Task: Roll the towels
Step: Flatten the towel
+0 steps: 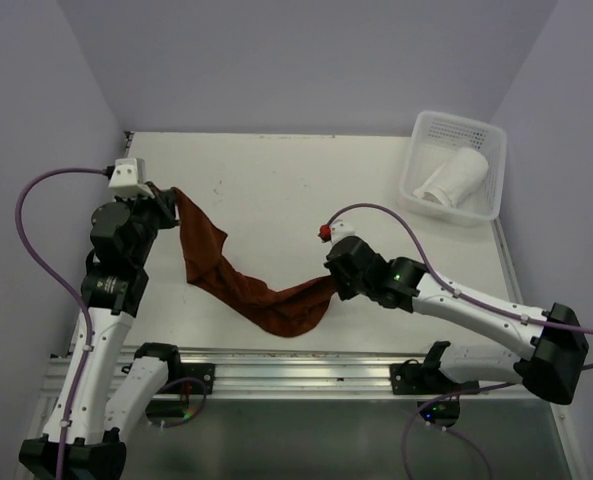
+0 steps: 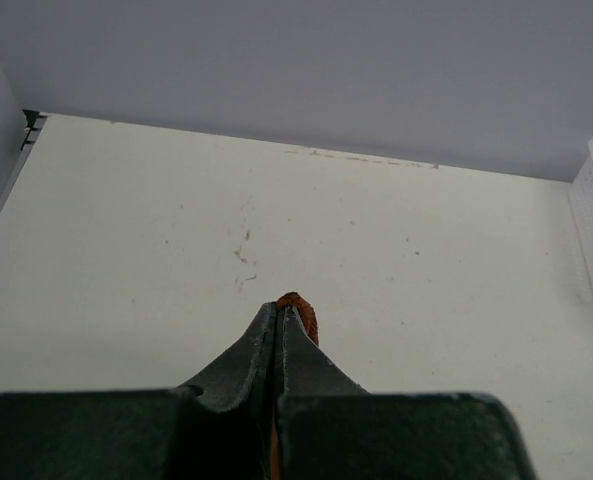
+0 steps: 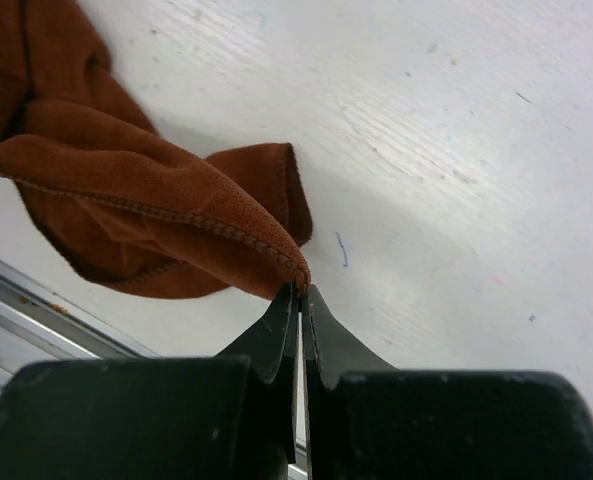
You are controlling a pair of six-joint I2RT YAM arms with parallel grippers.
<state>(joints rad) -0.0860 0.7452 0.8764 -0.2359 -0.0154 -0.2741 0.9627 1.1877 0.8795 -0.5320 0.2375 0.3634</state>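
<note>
Nearest the bases, the brown towel (image 1: 244,283) sagged onto the table (image 1: 276,180) around 6 o'clock, slack between both claws. The right claw (image 1: 333,287) was pinched shut on one corner with the cloth trailing off toward its 9 o'clock, and the left claw (image 1: 171,200) was clamped on the other corner up at 10 o'clock. So the long axis ran roughly 4-to-10 with neither arm really nearer, and I'd guess it wanted pulling taut and laying flat before any rolling. Further back was scuffed white tabletop, then the basket (image 1: 457,119) at 2 o'clock holding the white towel (image 1: 454,177), already rolled, with pale walls behind.
</note>
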